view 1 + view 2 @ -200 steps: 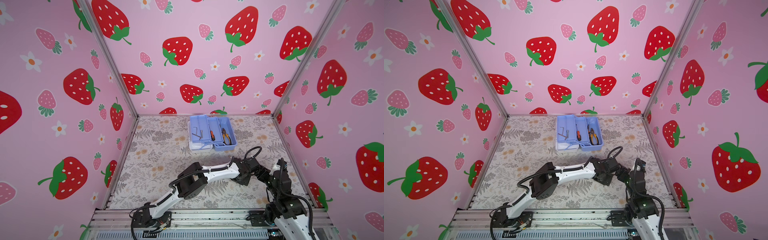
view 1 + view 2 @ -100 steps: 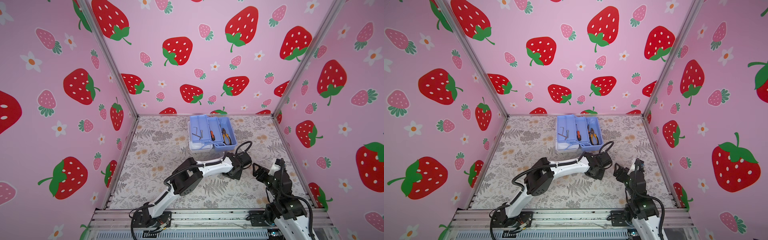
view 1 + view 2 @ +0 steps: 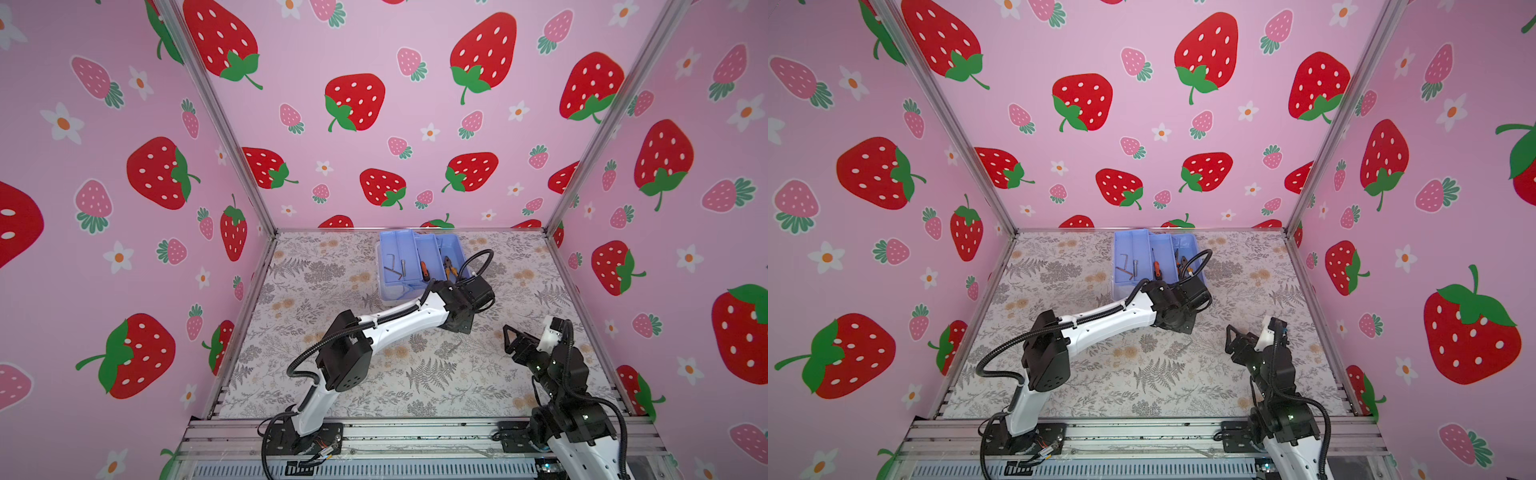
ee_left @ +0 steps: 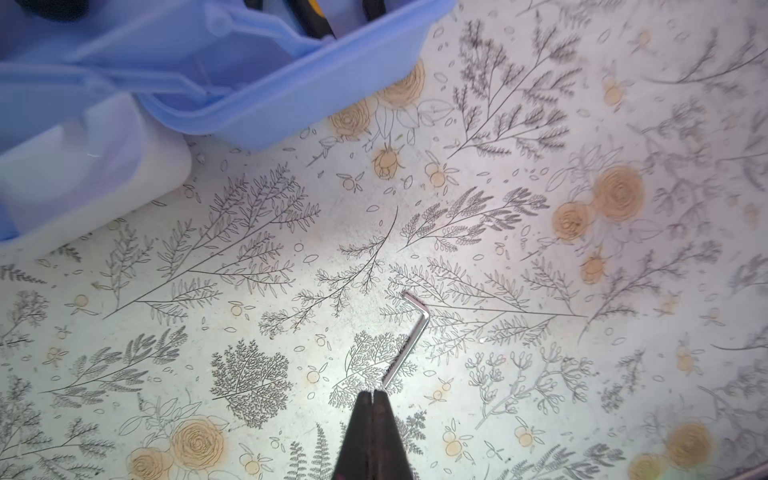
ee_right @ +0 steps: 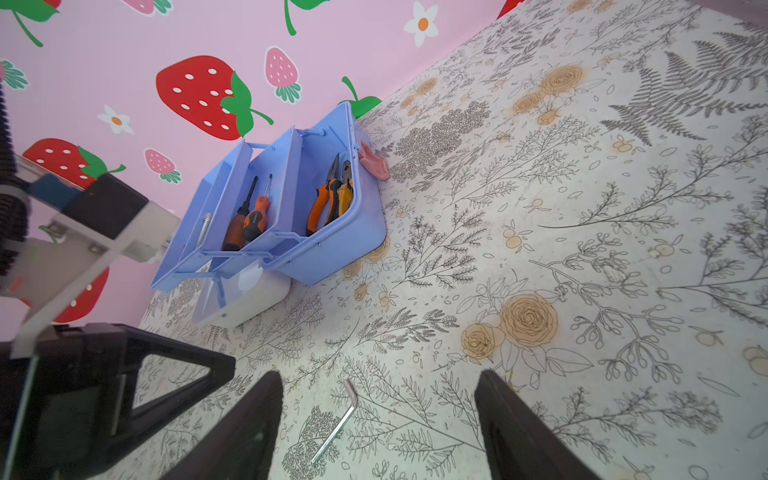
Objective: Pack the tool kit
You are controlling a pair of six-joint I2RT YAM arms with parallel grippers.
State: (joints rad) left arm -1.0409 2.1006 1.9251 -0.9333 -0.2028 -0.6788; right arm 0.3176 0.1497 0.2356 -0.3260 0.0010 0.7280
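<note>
Toward the front right corner of the tabletop (image 3: 374,399), the right hand (image 3: 510,338) hangs with its jaws spread and holds nothing. Just beyond, a small hex key (image 4: 407,347) lies flat. The left hand (image 4: 372,395) is clenched on nothing, tips near the key's long end. The tool kit (image 3: 399,243) stands open at the middle of the far edge.

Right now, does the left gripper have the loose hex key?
No: in the left wrist view the left gripper is shut empty, and the hex key lies on the mat beside its tips.
</note>
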